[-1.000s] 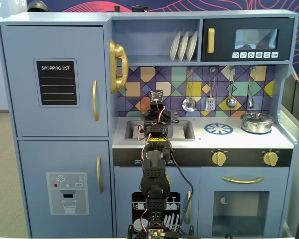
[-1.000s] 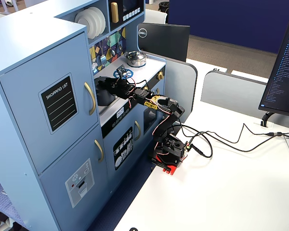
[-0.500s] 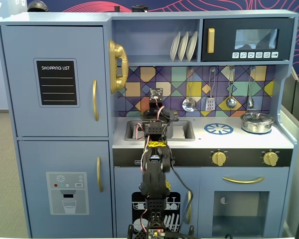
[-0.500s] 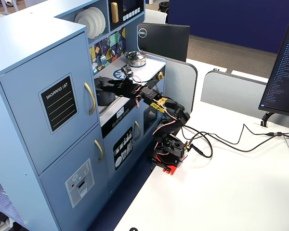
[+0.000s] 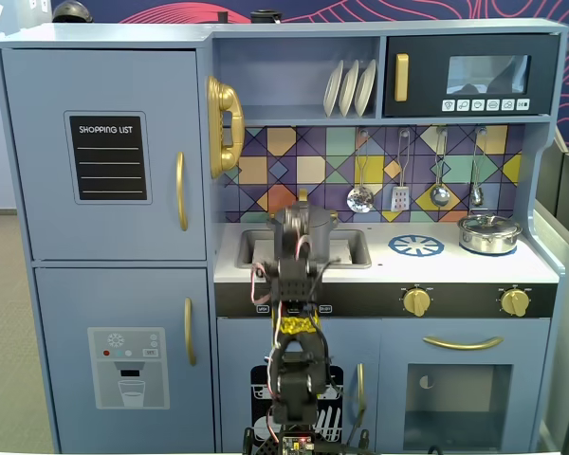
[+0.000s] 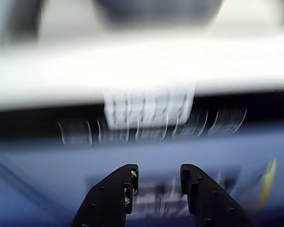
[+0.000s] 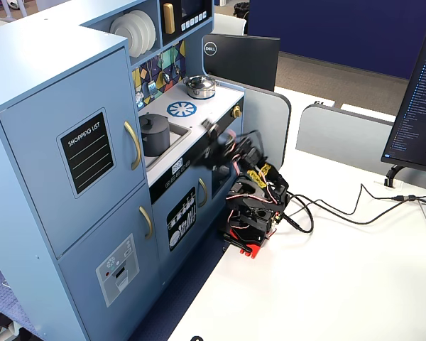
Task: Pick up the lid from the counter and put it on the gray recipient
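The gray recipient (image 7: 155, 136) stands in the sink of the toy kitchen, and the front fixed view shows it too (image 5: 318, 226). The dark lid (image 7: 155, 120) lies flat on top of it, knob up. My gripper (image 6: 158, 176) is open with nothing between its black fingers (image 6: 125, 189). In the wrist view it hangs in front of the blurred edge of the counter. In a fixed view the arm (image 7: 231, 145) is a motion-blurred shape folded back toward its base, in front of the counter and apart from the pot.
A shiny silver pot (image 7: 199, 87) with its own lid stands on the far right of the counter (image 5: 474, 265), beside a blue burner (image 5: 416, 245). Utensils (image 5: 440, 194) hang on the tiled back wall. Cables (image 7: 341, 209) run across the white desk.
The arm has pulled back from over the sink toward its base. The gray pot it covered now shows, with the lid on it.
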`<action>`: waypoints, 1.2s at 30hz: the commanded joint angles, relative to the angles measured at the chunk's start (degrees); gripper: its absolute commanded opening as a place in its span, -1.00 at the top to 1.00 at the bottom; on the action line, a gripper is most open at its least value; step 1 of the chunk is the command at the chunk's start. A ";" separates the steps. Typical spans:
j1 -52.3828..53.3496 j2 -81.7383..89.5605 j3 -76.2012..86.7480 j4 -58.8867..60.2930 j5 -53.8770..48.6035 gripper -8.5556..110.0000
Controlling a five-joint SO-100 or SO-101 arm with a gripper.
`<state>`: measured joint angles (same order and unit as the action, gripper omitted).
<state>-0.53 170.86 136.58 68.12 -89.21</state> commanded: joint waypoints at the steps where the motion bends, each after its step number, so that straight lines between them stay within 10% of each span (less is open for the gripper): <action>1: 1.32 8.61 17.31 -9.14 1.93 0.86; 7: 2.99 11.16 35.33 -12.22 1.76 0.86; 16: 2.46 11.25 35.42 19.51 0.26 0.84; 36: 4.48 11.25 35.42 19.51 2.64 0.78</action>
<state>3.08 182.55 172.09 77.96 -87.89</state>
